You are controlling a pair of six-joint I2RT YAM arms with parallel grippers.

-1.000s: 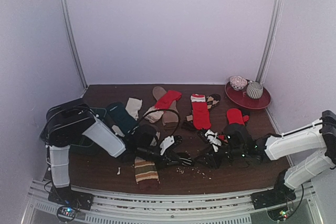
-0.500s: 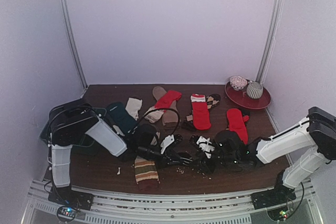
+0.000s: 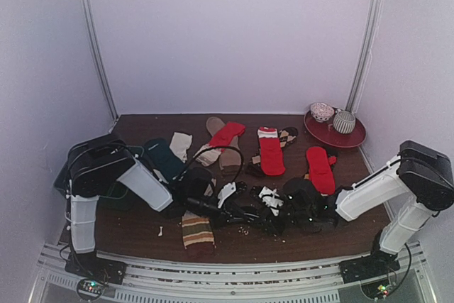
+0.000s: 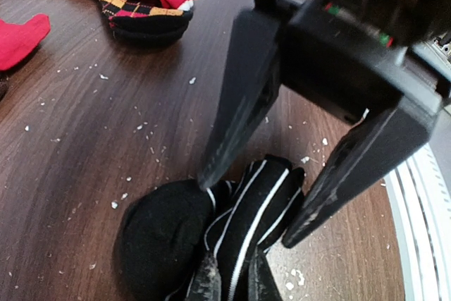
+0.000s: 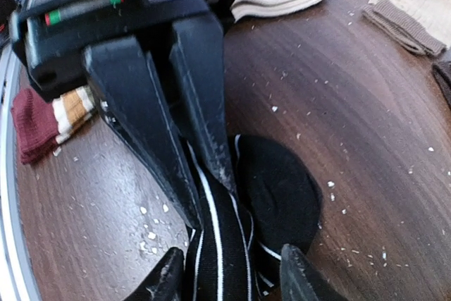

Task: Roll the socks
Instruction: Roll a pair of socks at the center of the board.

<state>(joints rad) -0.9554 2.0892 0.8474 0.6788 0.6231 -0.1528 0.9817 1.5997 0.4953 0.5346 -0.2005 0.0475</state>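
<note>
A black-and-white striped sock (image 4: 169,237) lies bunched on the brown table near the front middle (image 3: 265,220). My left gripper (image 4: 232,281) is shut on its striped part, and the right wrist view (image 5: 210,199) shows its fingers pinched close on the fabric. My right gripper (image 5: 232,278) is open, one fingertip on each side of the same sock (image 5: 278,195). The left wrist view (image 4: 246,209) shows its jaws spread wide over the sock. The two grippers meet tip to tip in the top view, left (image 3: 252,213) and right (image 3: 275,221).
Loose socks lie behind: three red ones (image 3: 270,152) (image 3: 320,168), an argyle one (image 3: 287,135), a dark teal one (image 3: 164,157), a cream one (image 3: 180,145). A tan brown-striped sock (image 3: 197,232) lies at the front. A red plate (image 3: 351,138) at the back right holds two rolled socks.
My right arm has reached left to the left gripper, uncovering the red sock beside it. Its jaws now straddle the striped sock. The left arm has barely moved.
</note>
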